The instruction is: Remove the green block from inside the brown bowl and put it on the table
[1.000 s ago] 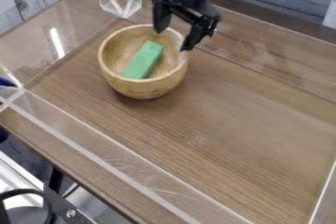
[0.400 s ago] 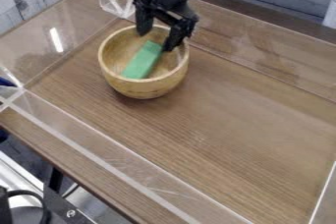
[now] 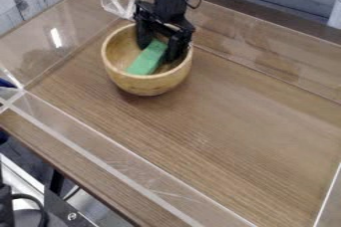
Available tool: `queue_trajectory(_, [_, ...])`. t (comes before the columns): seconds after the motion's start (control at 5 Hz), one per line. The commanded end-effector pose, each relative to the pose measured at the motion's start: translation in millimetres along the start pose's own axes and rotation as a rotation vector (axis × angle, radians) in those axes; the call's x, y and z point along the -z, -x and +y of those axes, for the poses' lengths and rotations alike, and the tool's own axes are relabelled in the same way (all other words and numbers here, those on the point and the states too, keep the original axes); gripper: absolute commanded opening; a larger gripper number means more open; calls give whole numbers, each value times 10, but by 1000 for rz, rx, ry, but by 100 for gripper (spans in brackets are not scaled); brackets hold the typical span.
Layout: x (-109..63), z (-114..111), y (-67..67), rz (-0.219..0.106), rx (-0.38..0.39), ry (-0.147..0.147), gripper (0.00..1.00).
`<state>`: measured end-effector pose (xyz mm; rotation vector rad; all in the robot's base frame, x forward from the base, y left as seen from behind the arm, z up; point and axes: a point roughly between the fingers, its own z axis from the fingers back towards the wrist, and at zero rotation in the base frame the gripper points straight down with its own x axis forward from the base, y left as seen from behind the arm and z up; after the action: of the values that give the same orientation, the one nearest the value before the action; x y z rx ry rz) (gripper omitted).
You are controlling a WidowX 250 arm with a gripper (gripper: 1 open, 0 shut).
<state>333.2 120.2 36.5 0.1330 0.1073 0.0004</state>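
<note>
At the left of the scene the clear acrylic wall [image 3: 40,97] runs along the near edge of the table [image 3: 226,131]. Just right of it, in the upper left part of the tabletop, stands the brown bowl [image 3: 147,79], upright. Inside it lies the green block [image 3: 144,62], its long axis running on a diagonal from the lower left of the bowl's hollow up toward the upper right, where its far end disappears behind the fingers.

The gripper [image 3: 166,40] hangs over that upper-right end of the block, pointing straight down, its jaws spread wide with that end already between them. The fingertips reach down inside the bowl, below its rim, one on either side of the block's upper end; whether they touch it cannot be told.

The block therefore lies directly below and slightly to the lower left of the gripper. Its diagonal lie matters most: the jaws appear to straddle the narrow width, so a further descent and a closing squeeze would likely catch it near one end rather than the middle.

To the right, the tabletop is bare wood grain.
</note>
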Motion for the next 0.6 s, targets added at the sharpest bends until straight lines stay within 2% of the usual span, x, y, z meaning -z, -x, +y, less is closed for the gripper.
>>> queue_trajectory(0.0, [-78,143,-105,-45,-13,-14,100])
queue_trajectory(0.2, [-14,183,-138,-39,-9,-9,0])
queue_trajectory(0.4, [-17,139,-148,-49,-12,9,0])
